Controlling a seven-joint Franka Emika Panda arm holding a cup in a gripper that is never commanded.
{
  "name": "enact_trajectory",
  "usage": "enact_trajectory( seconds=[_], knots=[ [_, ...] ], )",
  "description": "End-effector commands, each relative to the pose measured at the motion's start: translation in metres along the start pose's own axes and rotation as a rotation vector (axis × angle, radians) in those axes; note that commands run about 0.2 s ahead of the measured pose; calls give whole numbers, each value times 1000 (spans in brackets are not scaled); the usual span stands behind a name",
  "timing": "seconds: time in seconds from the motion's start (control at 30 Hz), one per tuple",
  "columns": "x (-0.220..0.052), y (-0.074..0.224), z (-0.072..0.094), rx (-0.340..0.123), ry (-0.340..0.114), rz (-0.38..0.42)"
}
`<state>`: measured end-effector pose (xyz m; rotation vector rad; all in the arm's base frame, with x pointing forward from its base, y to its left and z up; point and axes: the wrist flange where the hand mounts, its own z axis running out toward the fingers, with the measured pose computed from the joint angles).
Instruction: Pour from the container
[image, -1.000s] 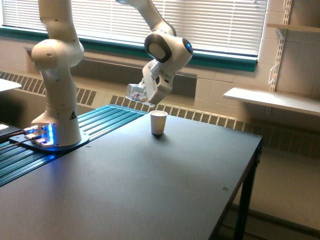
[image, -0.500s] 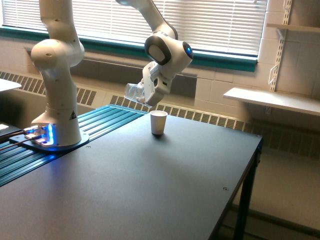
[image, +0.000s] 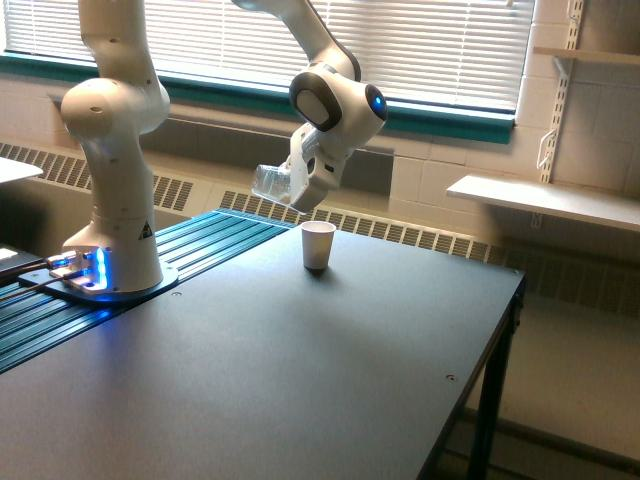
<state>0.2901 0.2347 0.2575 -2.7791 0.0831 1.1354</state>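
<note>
Dark table (image: 300, 380), window blinds (image: 420, 50) behind; end effector (image: 296, 187) grips tilted glass mug (image: 270, 183) above white cup (image: 317, 245).

One robot arm (image: 110, 140), one clear glass mug (image: 270, 183) held in its one tool (image: 290, 190), one white paper cup (image: 317, 245), one dark bench (image: 300, 380), two wall shelves (image: 545, 200)

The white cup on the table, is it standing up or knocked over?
Standing up. The white cup sits on its base on the table, opening facing up.
</note>
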Motion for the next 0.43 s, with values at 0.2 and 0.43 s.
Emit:
enact_trajectory(
  seconds=[0.2,0.43],
  knots=[
    [-3,-11,-34,4,143,-34],
    [-14,-5,-59,-4,213,-31]
  ],
)
